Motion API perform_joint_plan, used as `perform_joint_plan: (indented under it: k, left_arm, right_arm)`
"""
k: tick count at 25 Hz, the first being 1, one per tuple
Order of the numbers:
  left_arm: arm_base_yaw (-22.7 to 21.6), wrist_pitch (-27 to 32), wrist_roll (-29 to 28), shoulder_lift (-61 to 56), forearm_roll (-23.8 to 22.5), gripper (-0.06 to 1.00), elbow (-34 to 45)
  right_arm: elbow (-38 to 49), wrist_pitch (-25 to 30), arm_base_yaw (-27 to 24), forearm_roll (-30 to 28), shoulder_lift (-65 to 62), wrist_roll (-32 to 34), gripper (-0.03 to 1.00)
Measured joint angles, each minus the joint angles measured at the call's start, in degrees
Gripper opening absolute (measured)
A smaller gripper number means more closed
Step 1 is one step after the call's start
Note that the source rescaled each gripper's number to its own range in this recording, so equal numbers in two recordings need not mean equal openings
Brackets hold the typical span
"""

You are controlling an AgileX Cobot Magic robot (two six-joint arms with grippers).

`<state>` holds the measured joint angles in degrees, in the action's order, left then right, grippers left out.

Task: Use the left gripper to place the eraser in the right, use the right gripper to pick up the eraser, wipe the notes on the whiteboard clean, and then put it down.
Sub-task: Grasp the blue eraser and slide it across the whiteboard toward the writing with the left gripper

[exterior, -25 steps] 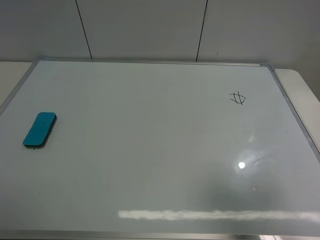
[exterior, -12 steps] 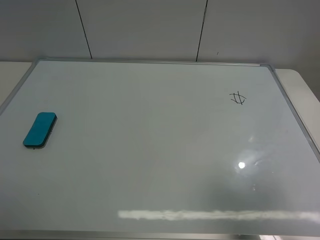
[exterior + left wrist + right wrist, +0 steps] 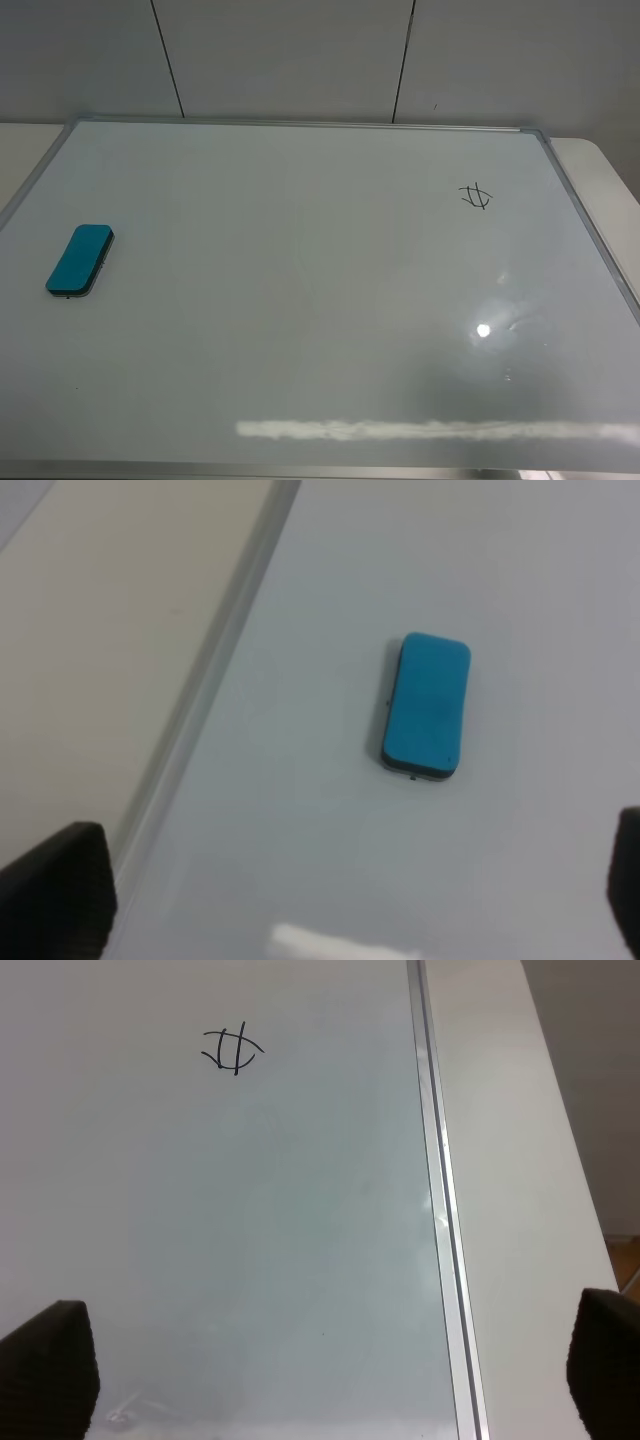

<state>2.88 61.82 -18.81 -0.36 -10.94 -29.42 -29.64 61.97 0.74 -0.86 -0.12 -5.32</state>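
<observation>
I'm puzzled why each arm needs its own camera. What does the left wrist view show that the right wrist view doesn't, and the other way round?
Only the left wrist view shows the eraser, teal-topped and lying flat on the whiteboard, with the left tool open and empty. Only the right wrist view shows the notes, a small black scribble, with the right tool open and empty. Both show the whiteboard's glossy surface, its silver frame and a strip of table beside it.

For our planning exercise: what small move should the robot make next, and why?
Probably lower the left gripper toward the eraser. Its jaws stand open and empty, the eraser lies flat near the left edge of the whiteboard, and the notes are not yet wiped.
</observation>
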Motion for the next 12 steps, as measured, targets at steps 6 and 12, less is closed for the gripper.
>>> perform_joint_plan:
  k: [6, 12]
  left_arm:
    - [0.00, 0.00, 0.00, 0.00, 0.00, 1.00, 0.00]
    - [0.00, 0.00, 0.00, 0.00, 0.00, 1.00, 0.00]
  right_arm:
    - [0.00, 0.00, 0.00, 0.00, 0.00, 0.00, 0.86]
    - [0.00, 0.00, 0.00, 0.00, 0.00, 0.00, 0.86]
